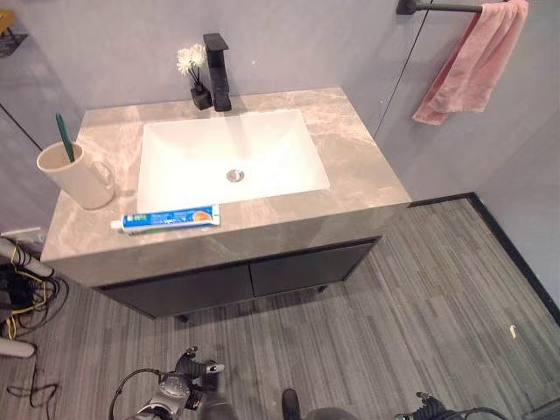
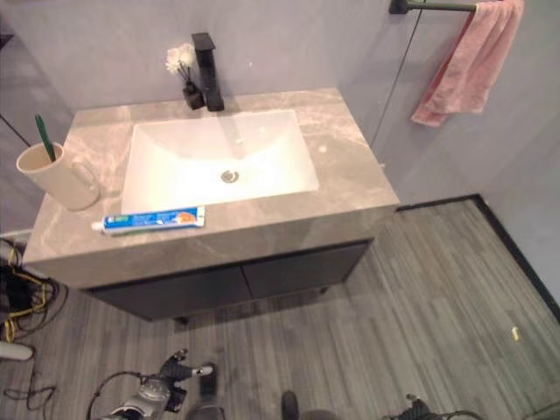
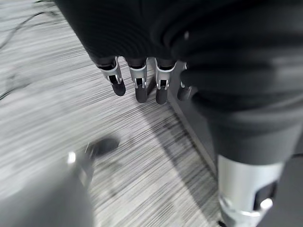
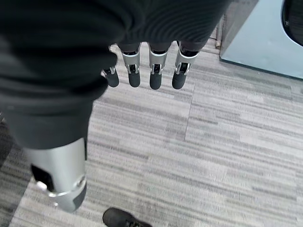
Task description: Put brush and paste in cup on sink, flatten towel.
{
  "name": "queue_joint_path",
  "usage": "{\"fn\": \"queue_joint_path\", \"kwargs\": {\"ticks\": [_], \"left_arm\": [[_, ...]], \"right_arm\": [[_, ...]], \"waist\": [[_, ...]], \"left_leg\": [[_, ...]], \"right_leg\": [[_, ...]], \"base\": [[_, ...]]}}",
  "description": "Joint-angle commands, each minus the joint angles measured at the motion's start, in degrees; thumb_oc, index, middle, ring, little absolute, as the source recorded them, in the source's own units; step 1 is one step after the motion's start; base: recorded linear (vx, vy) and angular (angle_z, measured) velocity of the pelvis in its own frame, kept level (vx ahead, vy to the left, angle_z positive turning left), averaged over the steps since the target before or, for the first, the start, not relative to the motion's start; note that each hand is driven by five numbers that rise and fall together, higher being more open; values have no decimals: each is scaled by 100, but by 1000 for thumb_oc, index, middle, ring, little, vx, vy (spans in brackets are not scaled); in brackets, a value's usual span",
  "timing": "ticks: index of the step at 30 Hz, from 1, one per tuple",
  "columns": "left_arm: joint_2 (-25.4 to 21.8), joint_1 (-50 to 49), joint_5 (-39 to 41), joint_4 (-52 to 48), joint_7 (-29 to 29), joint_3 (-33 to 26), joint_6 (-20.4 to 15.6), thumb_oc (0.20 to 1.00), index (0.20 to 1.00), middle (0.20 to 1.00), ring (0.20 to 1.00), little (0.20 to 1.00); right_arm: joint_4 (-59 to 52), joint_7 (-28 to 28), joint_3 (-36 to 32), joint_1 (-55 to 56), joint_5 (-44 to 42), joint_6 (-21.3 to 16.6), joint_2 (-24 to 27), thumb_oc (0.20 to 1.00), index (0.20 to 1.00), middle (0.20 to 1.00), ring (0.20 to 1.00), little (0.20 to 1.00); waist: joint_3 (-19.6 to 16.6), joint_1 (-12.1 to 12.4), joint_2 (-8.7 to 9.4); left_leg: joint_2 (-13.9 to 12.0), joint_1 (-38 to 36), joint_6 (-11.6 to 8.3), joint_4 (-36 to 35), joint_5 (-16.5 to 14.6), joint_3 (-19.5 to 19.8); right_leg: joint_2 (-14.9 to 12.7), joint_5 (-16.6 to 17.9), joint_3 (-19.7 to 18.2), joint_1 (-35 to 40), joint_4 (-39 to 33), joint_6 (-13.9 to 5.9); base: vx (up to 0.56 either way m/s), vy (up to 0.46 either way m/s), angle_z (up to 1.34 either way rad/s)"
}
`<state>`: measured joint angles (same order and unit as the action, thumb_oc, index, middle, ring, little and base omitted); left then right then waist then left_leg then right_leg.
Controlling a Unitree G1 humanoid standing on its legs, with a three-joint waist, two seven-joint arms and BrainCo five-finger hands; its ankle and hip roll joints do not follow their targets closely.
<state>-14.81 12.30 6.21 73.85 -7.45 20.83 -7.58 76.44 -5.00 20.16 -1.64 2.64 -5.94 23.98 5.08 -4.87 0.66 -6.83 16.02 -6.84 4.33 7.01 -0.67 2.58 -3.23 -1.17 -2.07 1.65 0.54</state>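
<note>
Two hands: left hand (image 3: 142,71) and right hand (image 4: 151,66) hang over the floor, fingers relaxed, holding nothing.
Brush (image 1: 65,138): upright in cup (image 1: 77,179), counter's left.
Paste (image 1: 171,218): flat before basin (image 1: 229,157).
Towel (image 1: 472,61): bunched on wall bar (image 1: 437,7).

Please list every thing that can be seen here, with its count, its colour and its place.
Cup: one, cream, on the counter left of the basin.
Toothbrush: one, green, standing in the cup.
Toothpaste: one, blue and white, lying on the counter's front edge.
Basin: one, white, set in the grey counter.
Faucet: one, black, behind the basin.
Flowers: one small bunch, white, in a black vase beside the faucet.
Towel: one, pink, bunched on the black wall bar.
Left hand: open, above the floor.
Right hand: open, above the floor.
</note>
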Motion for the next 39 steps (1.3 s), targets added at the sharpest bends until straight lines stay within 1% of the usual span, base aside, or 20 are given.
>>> {"fn": "queue_joint_path", "kwargs": {"ticks": [1, 2, 4, 8, 9, 11, 17, 19, 23, 24, 26, 27, 28, 29, 30, 32, 33, 34, 36, 39], "left_arm": [[-339, 57, -36, -165, -53, -162, -131, 1000, 1000, 1000, 1000, 1000], [-358, 81, -70, -231, -72, -123, -150, 1000, 1000, 1000, 1000, 1000], [-443, 133, -48, -375, -66, -121, -169, 1000, 1000, 1000, 1000, 1000], [-507, 172, -27, -491, -103, -181, -201, 1000, 1000, 1000, 1000, 1000], [-511, 135, -7, -493, -116, -226, -225, 1000, 1000, 1000, 1000, 1000], [-511, 135, -7, -493, -116, -226, -225, 1000, 1000, 1000, 1000, 1000], [-501, -132, -200, -543, -42, -142, -252, 1000, 1000, 1000, 1000, 1000], [-554, -261, -192, -911, 38, -46, -315, 1000, 1000, 1000, 1000, 1000], [-709, -504, -167, -1597, 123, 35, -430, 1000, 1000, 1000, 1000, 1000], [-724, -571, -163, -1704, 177, 68, -437, 1000, 1000, 1000, 1000, 1000], [-738, -596, -156, -1740, 198, 73, -426, 1000, 1000, 1000, 1000, 1000], [-667, -633, -194, -1650, 222, 75, -393, 1000, 1000, 1000, 1000, 1000], [-631, -632, -234, -1568, 220, 64, -366, 1000, 1000, 1000, 1000, 1000], [-599, -616, -269, -1467, 212, 47, -364, 1000, 1000, 1000, 1000, 1000], [-561, -601, -267, -1333, 189, 8, -366, 1000, 1000, 1000, 1000, 1000], [-524, -573, -262, -1181, 190, -12, -353, 1000, 1000, 1000, 1000, 1000], [-508, -572, -236, -1142, 188, -32, -359, 1000, 1000, 1000, 1000, 1000], [-508, -571, -236, -1142, 188, -32, -359, 1000, 1000, 1000, 1000, 1000], [-497, -513, -212, -1084, 183, -24, -366, 1000, 1000, 1000, 1000, 1000], [-489, -477, -281, -971, 182, -36, -345, 1000, 1000, 1000, 1000, 1000]], "right_arm": [[-373, -99, -192, -24, 8, 19, -107, 1000, 1000, 1000, 1000, 1000], [-473, -118, -145, -85, 26, 26, -144, 1000, 1000, 1000, 1000, 1000], [-712, -120, 75, -163, 267, 33, -164, 1000, 1000, 1000, 1000, 1000], [-1019, -121, 333, -204, 675, 32, -133, 1000, 1000, 1000, 1000, 1000], [-1148, -113, 444, -234, 793, 13, -113, 1000, 1000, 1000, 1000, 1000], [-1148, -113, 444, -233, 793, 13, -113, 1000, 1000, 1000, 1000, 1000], [-1597, -18, 367, -149, 623, -61, -29, 1000, 1000, 1000, 1000, 1000], [-1711, 3, 398, -83, 712, -69, 64, 1000, 1000, 1000, 1000, 1000], [-1825, -19, 219, 40, 688, -103, 142, 1000, 1000, 1000, 1000, 1000], [-1686, 0, 153, 28, 548, -107, 104, 1000, 1000, 1000, 1000, 1000], [-1702, 11, 149, 24, 504, -104, 97, 1000, 1000, 1000, 1000, 1000], [-1683, 8, 168, 20, 440, -145, 56, 1000, 1000, 1000, 1000, 1000], [-1684, 1, 162, 37, 398, -156, 20, 1000, 1000, 1000, 1000, 1000], [-1663, -21, 154, 38, 330, -178, -16, 1000, 1000, 1000, 1000, 1000], [-1669, -52, 160, 28, 299, -194, -42, 1000, 1000, 1000, 1000, 1000], [-1727, -90, 195, -10, 320, -205, -73, 1000, 1000, 1000, 1000, 1000], [-1775, -100, 219, -31, 343, -218, -71, 1000, 1000, 1000, 1000, 1000], [-1775, -100, 219, -31, 343, -218, -71, 1000, 1000, 1000, 1000, 1000], [-1889, -88, 237, -62, 363, -217, -13, 1000, 1000, 1000, 1000, 1000], [-1802, -59, 300, -66, 417, -208, 6, 1000, 1000, 1000, 1000, 1000]], "waist": [[85, 110, 443], [112, 113, 441], [181, 135, 420], [232, 130, 386], [250, 162, 395], [253, 163, 394], [101, 176, 403], [45, 202, 394], [27, 227, 332], [79, 223, 258], [114, 207, 208], [116, 119, 103], [128, 85, 75], [105, 88, 59], [119, 99, 94], [183, 127, 197], [227, 100, 246], [232, 98, 245], [332, 38, 345], [311, 96, 475]], "left_leg": [[162, 319, 359, 925, -554, -358], [332, 442, 456, 1301, -806, -448], [453, 525, 546, 1690, -1144, -504], [594, 548, 616, 1923, -1340, -485], [674, 512, 670, 2024, -1477, -487], [673, 510, 670, 2027, -1480, -488], [789, 354, 754, 1916, -1564, -579], [855, 262, 787, 1824, -1572, -589], [988, -24, 868, 1433, -1495, -548], [1046, -277, 924, 1058, -1353, -522], [1041, -404, 945, 876, -1279, -490], [1066, -693, 961, 476, -1139, -359], [1044, -821, 972, 356, -1080, -371], [986, -878, 956, 246, -964, -430], [963, -962, 926, 159, -951, -473], [927, -1053, 888, 162, -1032, -492], [910, -1137, 872, 169, -1083, -484], [910, -1142, 872, 169, -1084, -482], [895, -1311, 804, 306, -1237, -395], [836, -1375, 702, 450, -1321, -309]], "right_leg": [[-1477, 469, -517, -8, 491, -1004], [-1669, 745, -585, -133, 607, -1037], [-1844, 932, -494, -243, 729, -1052], [-1921, 1198, -480, -288, 789, -1056], [-1986, 1427, -454, -259, 765, -1102], [-1986, 1429, -454, -253, 761, -1102], [-2126, 1954, -434, -210, 689, -1234], [-2203, 2090, -377, -176, 673, -1271], [-2334, 2646, -318, -219, 862, -1250], [-2319, 2885, -319, -312, 1122, -1198], [-2246, 2874, -333, -375, 1277, -1170], [-1677, 2283, -598, -477, 1604, -1064], [-1381, 1814, -592, -596, 1705, -1029], [-1166, 1441, -464, -752, 1648, -991], [-1122, 1234, -254, -841, 1508, -994], [-1158, 1211, 78, -940, 1018, -1074], [-1164, 1303, 121, -1037, 715, -1134], [-1163, 1304, 124, -1030, 712, -1134], [-1241, 1566, 41, -1250, 305, -1236], [-1139, 1303, 130, -935, 147, -1123]], "base": [[181, 510, -39], [95, 342, -48], [103, 359, -33], [76, 185, -3], [84, 130, 20], [53, 82, 2], [85, 99, -8], [62, 80, -7], [56, 108, 1], [65, 160, 4], [70, 125, -2], [107, 135, 4], [131, 171, 18], [86, 80, 17], [73, 5, 7], [109, -90, -13], [103, -85, -17], [127, -102, -18], [205, -174, 3], [134, -182, 52]]}}
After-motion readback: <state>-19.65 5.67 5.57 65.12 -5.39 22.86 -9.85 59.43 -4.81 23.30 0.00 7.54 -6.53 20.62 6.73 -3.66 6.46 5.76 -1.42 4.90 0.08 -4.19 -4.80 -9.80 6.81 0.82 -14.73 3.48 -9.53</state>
